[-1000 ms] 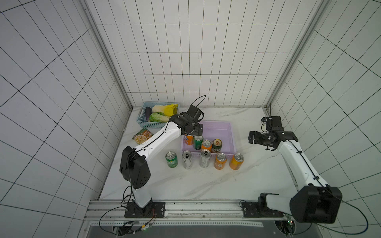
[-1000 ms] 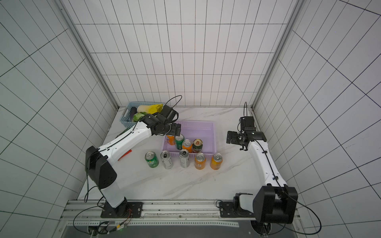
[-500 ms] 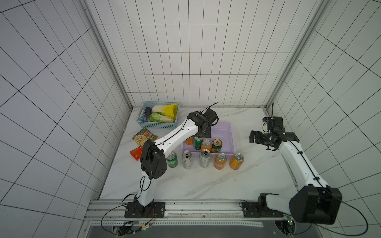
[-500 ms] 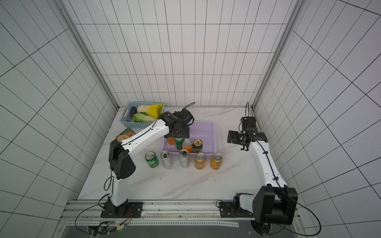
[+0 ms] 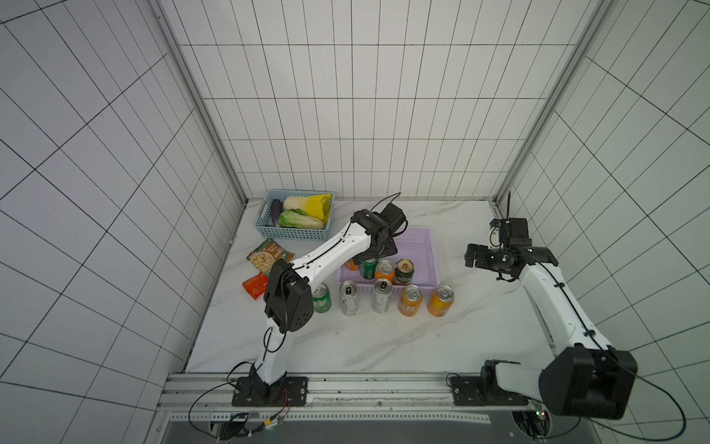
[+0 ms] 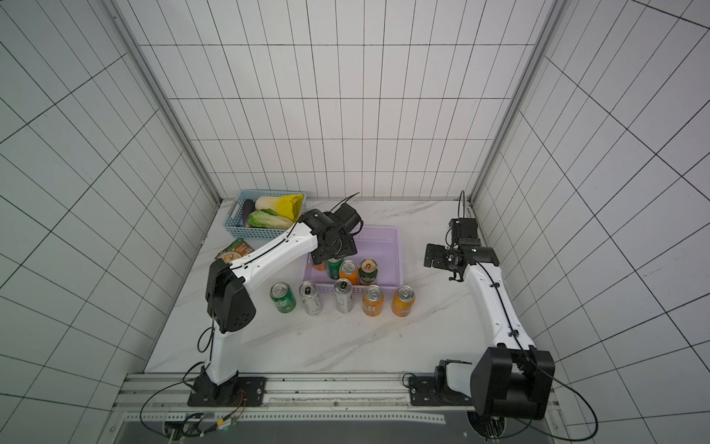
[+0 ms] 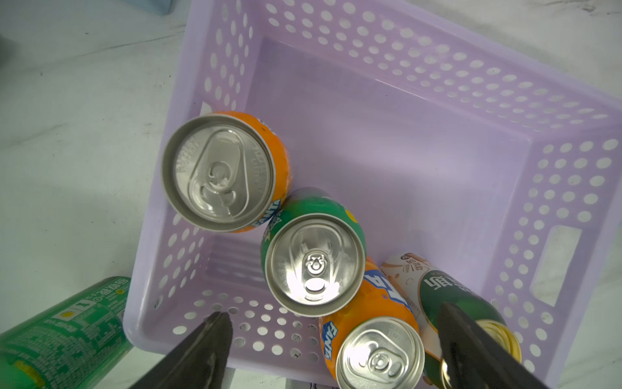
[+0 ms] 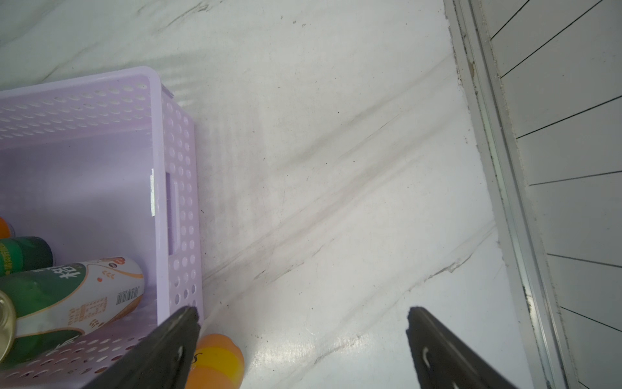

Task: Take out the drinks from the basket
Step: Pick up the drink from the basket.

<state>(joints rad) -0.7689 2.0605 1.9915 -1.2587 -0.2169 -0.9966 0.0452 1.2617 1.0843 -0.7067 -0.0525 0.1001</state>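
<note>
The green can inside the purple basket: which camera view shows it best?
The left wrist view: the green can looks large, lid and tab sharp, uncovered. Both top views show it small, partly under the left arm. The right wrist view shows only a cut-off green piece, perhaps this can.

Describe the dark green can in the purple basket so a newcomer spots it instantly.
On the white marble table sits the lilac perforated plastic basket. In the row standing along its near wall, the target is the dark green metal can at the robot's-right end. Unlike the orange can beside it, its lid is gold, not silver.
</note>
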